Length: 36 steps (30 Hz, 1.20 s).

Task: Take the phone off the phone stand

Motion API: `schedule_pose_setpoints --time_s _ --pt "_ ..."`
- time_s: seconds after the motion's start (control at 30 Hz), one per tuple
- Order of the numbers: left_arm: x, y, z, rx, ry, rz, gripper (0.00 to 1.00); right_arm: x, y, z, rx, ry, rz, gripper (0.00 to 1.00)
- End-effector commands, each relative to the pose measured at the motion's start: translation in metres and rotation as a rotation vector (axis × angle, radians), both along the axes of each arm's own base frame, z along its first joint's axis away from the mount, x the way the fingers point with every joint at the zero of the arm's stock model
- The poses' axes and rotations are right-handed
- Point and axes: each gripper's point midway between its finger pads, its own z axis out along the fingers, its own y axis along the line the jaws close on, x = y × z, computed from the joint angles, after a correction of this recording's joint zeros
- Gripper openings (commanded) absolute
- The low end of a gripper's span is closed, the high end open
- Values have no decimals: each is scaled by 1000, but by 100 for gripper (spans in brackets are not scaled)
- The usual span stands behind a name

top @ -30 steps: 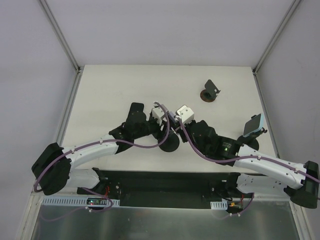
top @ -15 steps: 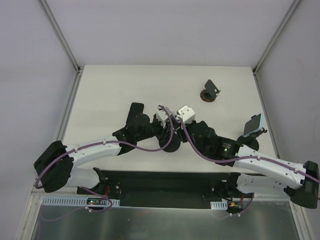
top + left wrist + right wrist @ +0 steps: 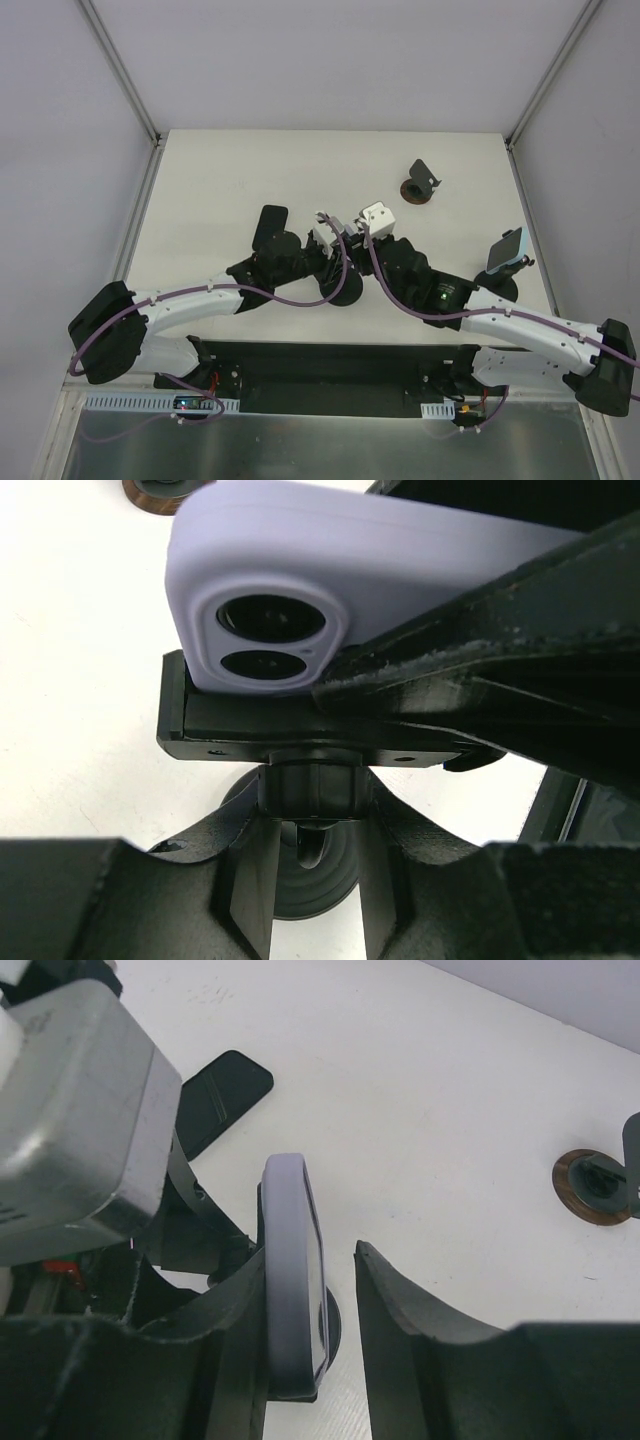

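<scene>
Your right pincer (image 3: 312, 1260) is spread, straddling the phone (image 3: 290, 1290): one finger lies against its back, with a gap at the screen. Your left pincer (image 3: 315, 830) is clenched on the neck of the stand (image 3: 300, 730). The phone sits in it, just 6 o'clock of bench (image 3: 220, 180) centre.

- We see the phone (image 3: 330, 570) on the phone stand (image 3: 300, 732), mid-table (image 3: 230, 170).
- The left gripper (image 3: 315, 855) clasps the stand's neck, beneath the phone.
- The right gripper (image 3: 312, 1260) straddles the phone: one finger is against its back and the other is apart from its front.
- Behind and to the right we find a second stand (image 3: 420, 183).
- A second phone (image 3: 507, 250) stands by the right edge.
</scene>
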Motion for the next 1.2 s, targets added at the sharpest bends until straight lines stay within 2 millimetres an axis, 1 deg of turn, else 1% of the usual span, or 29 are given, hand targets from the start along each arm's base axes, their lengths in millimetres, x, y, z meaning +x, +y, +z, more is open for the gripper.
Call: schedule_pose_setpoints --time_s 0.0,0.2,0.3,0.33,0.37,0.53,0.6,0.63,0.7,0.77,0.8,0.87,0.9,0.97,1.0,1.1,1.17 --pt "-11 -2 4 -29 2 -19 0 6 4 10 58 -14 -25 37" --pt "-10 -1 7 -41 -4 -9 0 2 4 -1 24 19 -4 30" --pt "-5 1 7 -44 0 27 0 -3 4 -7 -1 41 25 14" --pt "1 4 6 -41 -2 67 0 -3 5 -5 5 39 28 4" --pt "4 6 5 -38 -1 86 0 -6 0 -11 -25 56 31 1" --pt "21 25 -1 -15 4 235 0 -19 -6 -20 -69 105 75 1" --pt "30 37 -2 -3 10 321 0 -25 -7 -24 -80 129 101 1" --pt "35 45 -8 19 25 363 0 -28 -10 -27 -93 147 104 1" --pt "43 58 -12 9 67 448 0 -33 -12 -33 -102 173 113 1" --pt "47 67 -18 -14 116 493 0 -36 -17 -40 -116 197 109 1" --pt "47 70 -23 -11 133 503 0 -37 -19 -43 -122 203 106 1" --pt "46 71 -27 -17 153 512 0 -37 -23 -42 -124 201 97 1" --pt "44 70 -31 -10 163 502 0 -36 -25 -40 -121 193 83 1" --pt "41 67 -33 -11 170 478 0 -33 -30 -35 -118 180 58 1" --pt "39 67 -35 -9 173 466 0 -28 -34 -30 -110 170 29 1" --pt "31 63 -36 -22 170 414 0 -19 -42 -25 -68 184 -30 1" --pt "27 63 -36 -34 164 393 0 -16 -44 -21 -38 193 -48 1"
